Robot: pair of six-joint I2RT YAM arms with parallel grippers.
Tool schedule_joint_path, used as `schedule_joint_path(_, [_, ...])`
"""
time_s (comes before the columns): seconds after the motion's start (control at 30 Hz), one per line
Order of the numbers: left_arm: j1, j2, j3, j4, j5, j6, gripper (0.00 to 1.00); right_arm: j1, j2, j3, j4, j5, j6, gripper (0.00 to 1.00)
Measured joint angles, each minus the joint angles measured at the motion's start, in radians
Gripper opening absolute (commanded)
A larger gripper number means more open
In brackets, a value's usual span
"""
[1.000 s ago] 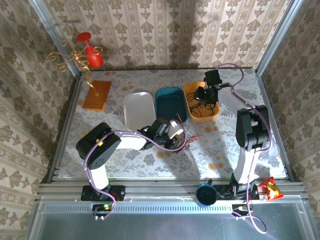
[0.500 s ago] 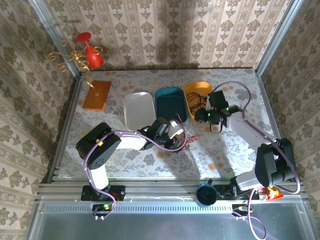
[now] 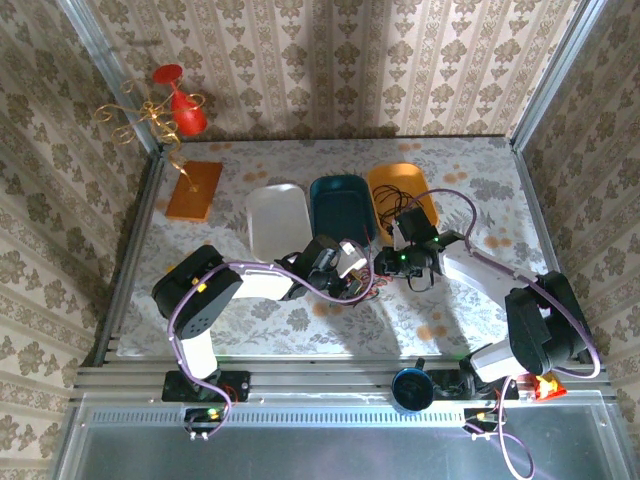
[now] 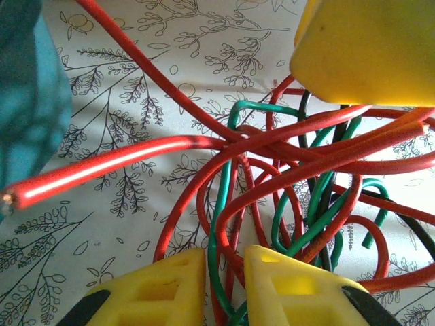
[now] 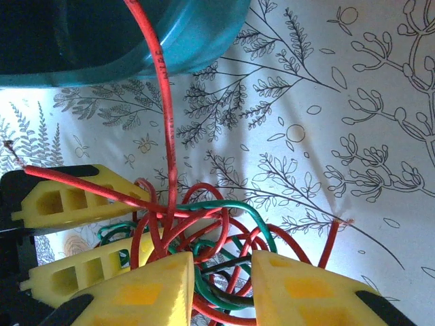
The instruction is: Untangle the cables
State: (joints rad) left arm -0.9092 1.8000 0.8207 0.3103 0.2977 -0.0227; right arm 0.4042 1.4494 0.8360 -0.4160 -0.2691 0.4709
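Cables (image 3: 366,287): red/green/black tangle on the counter (image 3: 300,322), just in front of the teal tray (image 3: 340,205), between both arms. Left end effector (image 4: 224,268) is nearly closed, pinching a green and a red strand. Right end effector (image 5: 223,275) is part open, with one finger on either side of the tangle.

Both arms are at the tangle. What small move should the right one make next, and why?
Probably close the right gripper on a strand. Its jaws stand open astride the cables, with red, green and black wires between them, while the left gripper pinches a green wire. A second hold seems needed before pulling anything apart.
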Motion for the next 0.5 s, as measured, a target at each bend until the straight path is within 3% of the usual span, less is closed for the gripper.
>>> schedule_joint_path(0.5, [0.000,0.000,0.000,0.000,0.000,0.000,0.22,0.000,-0.009,-0.040,-0.022,0.060,0.034,0.33])
